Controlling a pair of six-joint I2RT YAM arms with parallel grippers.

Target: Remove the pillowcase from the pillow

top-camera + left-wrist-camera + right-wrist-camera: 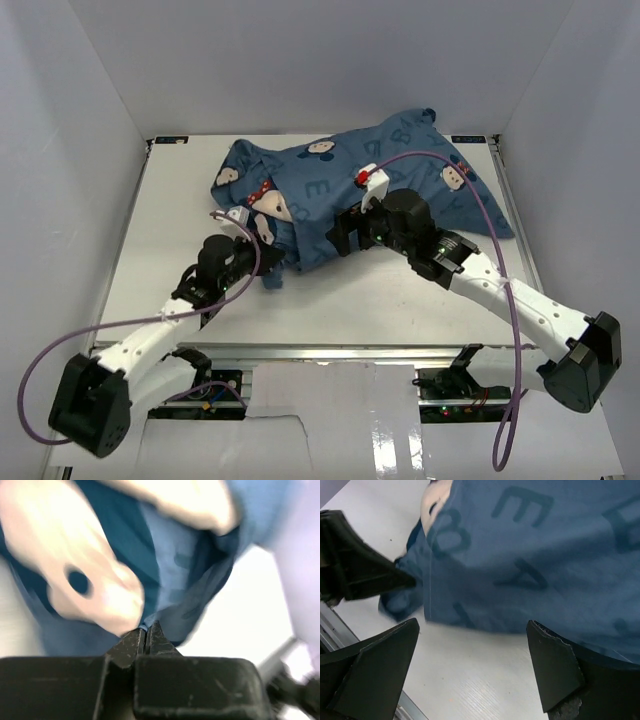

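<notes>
So the pillowcase (330,185) is lying crumpled on the far half of the white worktop (330,300), spread from about the middle over to the right side, with one corner trailing down toward the left arm. As a container it's a bit of a mystery: it looks puffed up in the middle, but I honestly can't tell from any view whether the pillow is showing, it's all blue fabric. The left tool (262,238) is clamped right down, its two fingers pressed together with a thin edge of the pillowcase (175,570) pinched between the tips at the near-left corner. The right wrist view shows the same thing from the side, the left tool (409,579) nipping that corner of the cloth (530,555). The right tool (472,625) is spread wide with nothing in it, hanging well above the worktop at the near edge of the fabric. For writing, the print has big dark letters; I can read an E and an A clearly, plus something round like an O or Q. There are also cartoon mouse faces (321,147) and a red bow (262,188).
</notes>
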